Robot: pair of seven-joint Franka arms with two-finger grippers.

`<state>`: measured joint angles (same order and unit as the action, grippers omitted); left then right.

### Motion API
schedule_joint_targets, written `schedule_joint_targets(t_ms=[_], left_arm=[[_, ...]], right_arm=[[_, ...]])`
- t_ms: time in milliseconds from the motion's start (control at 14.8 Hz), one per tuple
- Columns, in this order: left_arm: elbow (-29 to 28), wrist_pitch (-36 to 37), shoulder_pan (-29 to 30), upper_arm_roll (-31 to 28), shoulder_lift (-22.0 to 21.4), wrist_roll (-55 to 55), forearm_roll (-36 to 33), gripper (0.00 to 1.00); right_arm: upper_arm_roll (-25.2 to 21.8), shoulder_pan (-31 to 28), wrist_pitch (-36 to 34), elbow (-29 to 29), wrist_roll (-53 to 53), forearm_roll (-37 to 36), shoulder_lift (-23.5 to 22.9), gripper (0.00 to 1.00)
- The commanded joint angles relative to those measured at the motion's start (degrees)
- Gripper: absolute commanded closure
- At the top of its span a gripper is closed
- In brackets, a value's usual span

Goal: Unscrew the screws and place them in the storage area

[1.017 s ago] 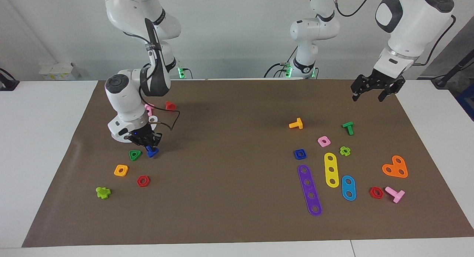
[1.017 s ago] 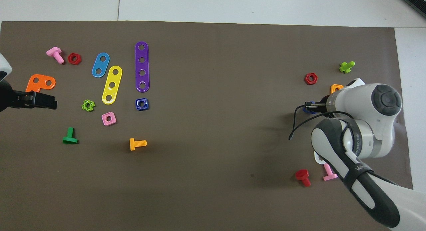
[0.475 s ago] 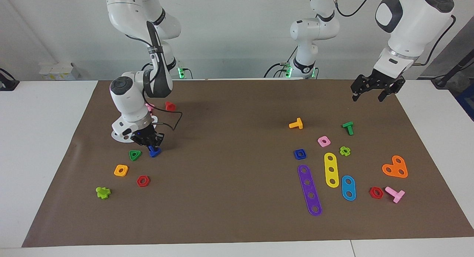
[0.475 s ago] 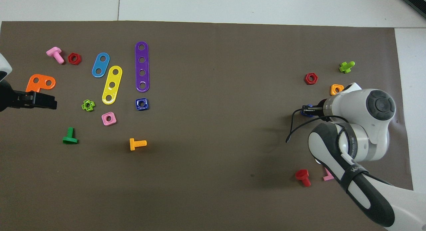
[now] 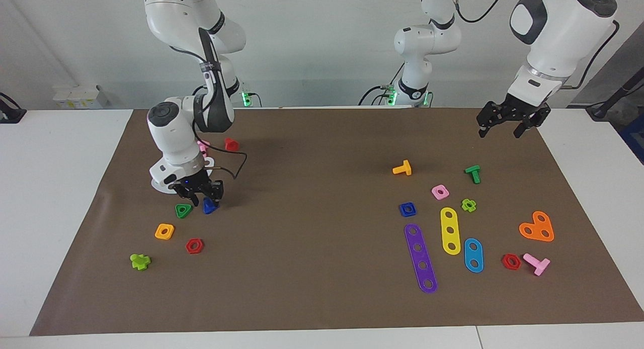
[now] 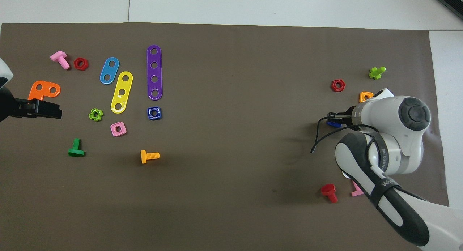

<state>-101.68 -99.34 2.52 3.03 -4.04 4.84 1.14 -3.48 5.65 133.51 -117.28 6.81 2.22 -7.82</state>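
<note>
The right gripper (image 5: 197, 192) is hanging low over the brown mat (image 5: 312, 148) at the right arm's end of the counter, its jaws spread apart and gripping nothing. The blue screw (image 5: 210, 205) is lying on the mat directly under those jaws, and it looks to be clear of both fingertips, though the gap is too fine to be sure. Just beside the jaws, on the side toward the counter's right-arm edge, a green triangular nut (image 5: 183, 210) is sitting close to the screw. Farther from the robots than the jaws, an orange square nut (image 5: 164, 231), a red hex nut (image 5: 194, 246) and a lime cross-shaped piece (image 5: 140, 261) are lying scattered on the same stretch of mat. In the overhead view the right gripper (image 6: 334, 117) is covering most of the blue screw (image 6: 333, 124), so only a sliver is showing. The left gripper (image 5: 508, 126) is waiting up in the air over the mat's corner by its own base, jaws released and empty, with a green T-shaped bolt (image 5: 473, 173) lying on the mat nearer the robots than those jaws.
</note>
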Motion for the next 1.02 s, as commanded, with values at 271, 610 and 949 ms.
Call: schedule_joint_targets(t_ms=[271, 610, 949], left_arm=[[-1.6, -0.3, 0.7, 0.5, -1.7, 0.0, -0.4, 0.00], [-1.6, -0.3, 0.7, 0.5, -1.7, 0.0, -0.4, 0.00], [-1.6, -0.3, 0.7, 0.5, -1.7, 0.0, -0.4, 0.00]], right_arm=[[-0.4, -0.8, -28.4, 16.2, 2.9, -1.0, 6.2, 0.00], [-0.1, -1.7, -43.2, 22.9, -0.8, -1.4, 10.5, 0.00], [-0.2, -3.1, -44.6, 22.4, -2.0, -0.8, 10.9, 0.00]])
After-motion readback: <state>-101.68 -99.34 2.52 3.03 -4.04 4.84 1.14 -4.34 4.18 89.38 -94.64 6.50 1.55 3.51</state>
